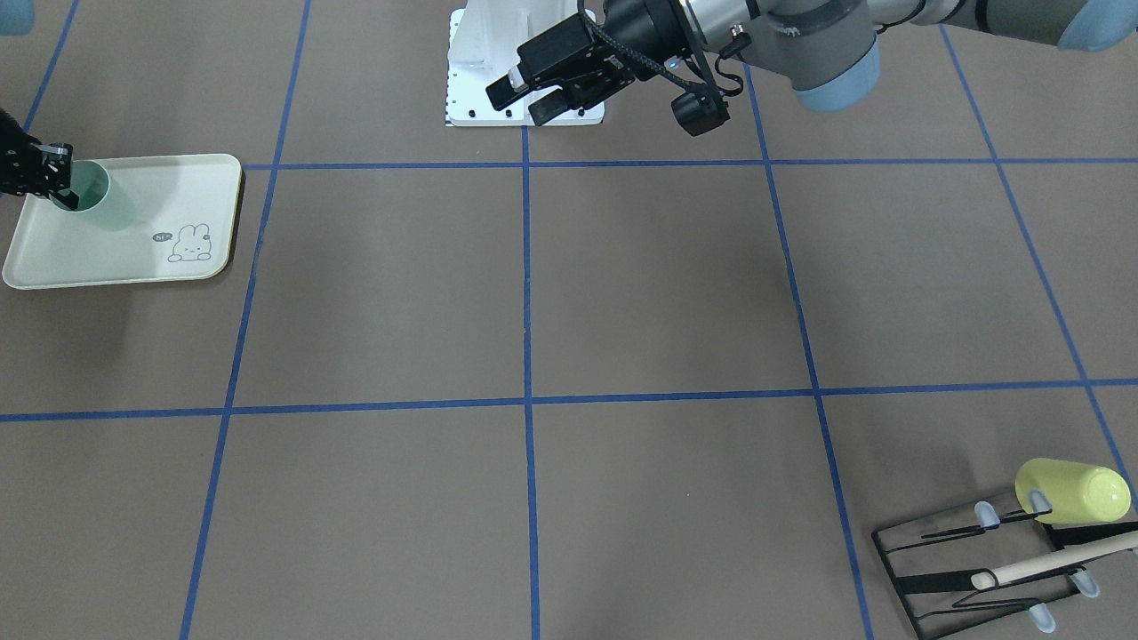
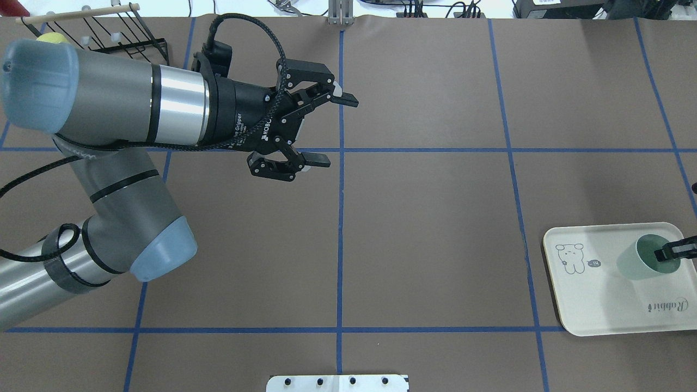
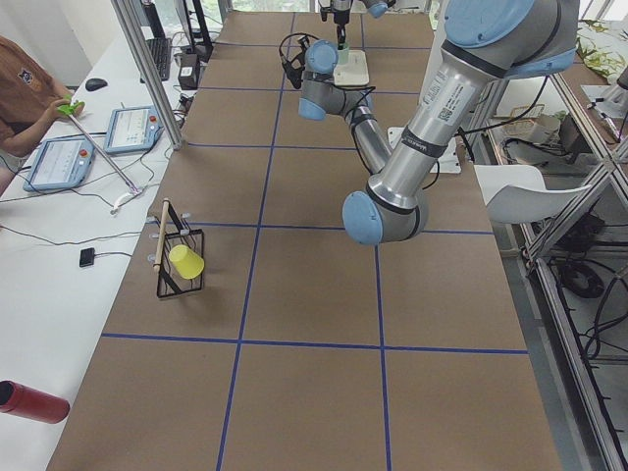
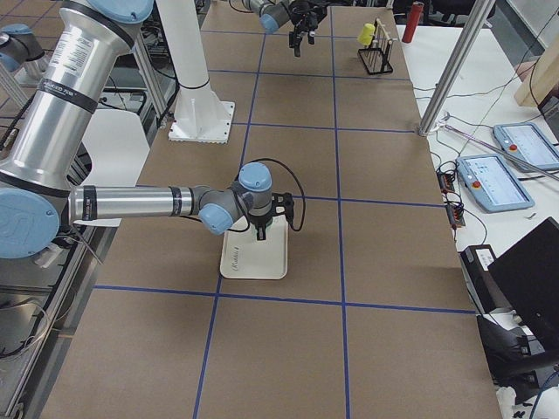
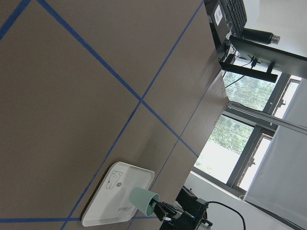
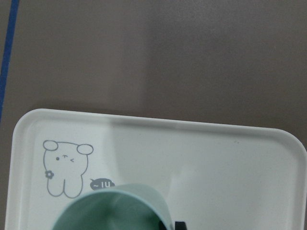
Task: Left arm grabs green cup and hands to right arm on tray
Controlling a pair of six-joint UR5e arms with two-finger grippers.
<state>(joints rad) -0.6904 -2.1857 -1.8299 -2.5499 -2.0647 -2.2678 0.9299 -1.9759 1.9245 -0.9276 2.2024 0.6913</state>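
The green cup (image 1: 93, 196) is upright over the back part of the tray (image 1: 178, 267), at or just above its floor. My right gripper (image 1: 60, 178) is shut on the cup's rim, with one finger inside the cup, as the overhead view (image 2: 671, 253) shows. The cup (image 2: 642, 260) and the tray (image 2: 588, 305) lie on the table's right side. The right wrist view shows the cup's rim (image 6: 115, 206) below and to the right of the tray's rabbit drawing (image 6: 64, 167). My left gripper (image 2: 338, 130) is open and empty, in the air near the table's middle, far from the tray.
A black wire rack (image 1: 969, 569) holding a yellow-green tumbler (image 1: 1071, 491) and a wooden dowel stands at the far corner on my left side. The white robot base (image 1: 480, 80) sits at the near edge. Blue tape lines grid the brown table.
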